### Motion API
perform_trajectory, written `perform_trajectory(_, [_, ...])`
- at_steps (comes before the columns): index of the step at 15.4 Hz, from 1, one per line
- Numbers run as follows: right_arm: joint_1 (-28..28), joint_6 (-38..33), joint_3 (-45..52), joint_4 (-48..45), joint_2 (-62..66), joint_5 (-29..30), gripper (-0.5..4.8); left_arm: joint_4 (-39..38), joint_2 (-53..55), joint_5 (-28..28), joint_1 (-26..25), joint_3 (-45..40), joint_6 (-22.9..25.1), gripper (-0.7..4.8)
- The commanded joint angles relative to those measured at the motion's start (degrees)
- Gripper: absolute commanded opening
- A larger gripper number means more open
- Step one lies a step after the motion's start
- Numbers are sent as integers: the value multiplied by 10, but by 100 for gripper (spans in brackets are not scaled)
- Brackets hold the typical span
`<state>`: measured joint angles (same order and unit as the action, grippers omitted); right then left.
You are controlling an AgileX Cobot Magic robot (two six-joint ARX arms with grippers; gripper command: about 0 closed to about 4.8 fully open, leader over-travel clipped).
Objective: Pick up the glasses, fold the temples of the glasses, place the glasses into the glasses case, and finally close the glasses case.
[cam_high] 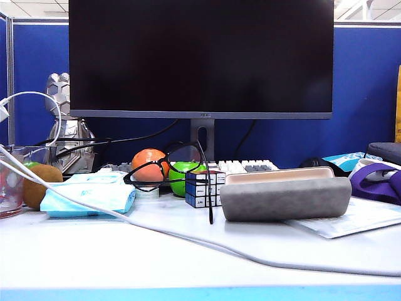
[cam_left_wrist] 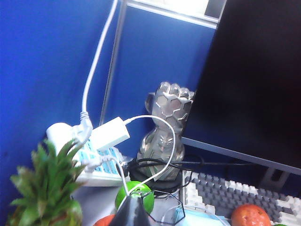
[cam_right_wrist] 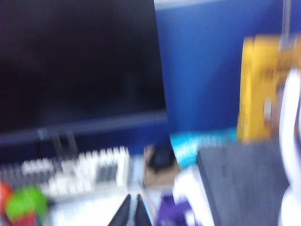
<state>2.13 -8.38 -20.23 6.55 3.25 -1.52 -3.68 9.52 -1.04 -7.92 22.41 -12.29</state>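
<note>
The glasses [cam_high: 164,164] are thin and black. They rest propped on the fruit and the cube at the table's middle, temples unfolded, and one temple [cam_high: 208,194] hangs down to the table. Just to their right the grey glasses case [cam_high: 285,199] lies open, its beige-lined lid [cam_high: 279,175] tipped back. Neither gripper shows in the exterior view. In the left wrist view my left gripper [cam_left_wrist: 133,208] is shut and empty, in front of a green apple [cam_left_wrist: 141,197]. The blurred right wrist view shows my right gripper [cam_right_wrist: 131,212] shut on nothing. Neither wrist view shows the glasses or the case.
A big monitor [cam_high: 200,56] and a keyboard [cam_high: 247,166] stand behind. An orange [cam_high: 147,164], a green apple [cam_high: 182,175] and a puzzle cube [cam_high: 202,188] sit under the glasses. A light-blue tissue pack [cam_high: 88,194] and a kiwi [cam_high: 39,182] lie left. A white cable [cam_high: 188,238] crosses the front.
</note>
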Motion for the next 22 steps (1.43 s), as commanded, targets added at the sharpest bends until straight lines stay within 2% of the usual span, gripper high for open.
perform_trajectory(1, [1,-5,-90,16,68,1,-5,4,105,8,0,81,36,-4])
perform_trajectory(4, [1,-41,-206,62,174,2,-6,-1,233,59,0,185,52,-4])
perform_trajectory(7, [1,-38,-288,61,261,7,-5,-9,341,177,0,269,65,-4])
perform_trajectory(8, [1,-36,-324,63,300,25,-6,-21,389,222,2,305,65,-4])
perform_trajectory(10, [1,-36,-360,66,340,57,-5,-29,432,230,23,332,87,-4])
perform_trajectory(12, [1,-36,-407,75,395,134,-5,-41,478,228,47,359,111,-4])
perform_trajectory(14, [2,-36,-442,93,436,185,-6,-61,522,228,100,389,139,-4])
perform_trajectory(15, [2,-37,-465,97,470,239,-5,-61,563,228,141,409,167,-4])
perform_trajectory(18, [31,-36,-473,81,515,251,-5,-59,636,227,191,435,173,-4])
perform_trajectory(20, [51,-36,-473,82,535,259,-5,-54,678,227,215,441,222,-4])
perform_trajectory(22, [78,-36,-473,78,554,257,-5,-50,734,227,243,441,299,-4])
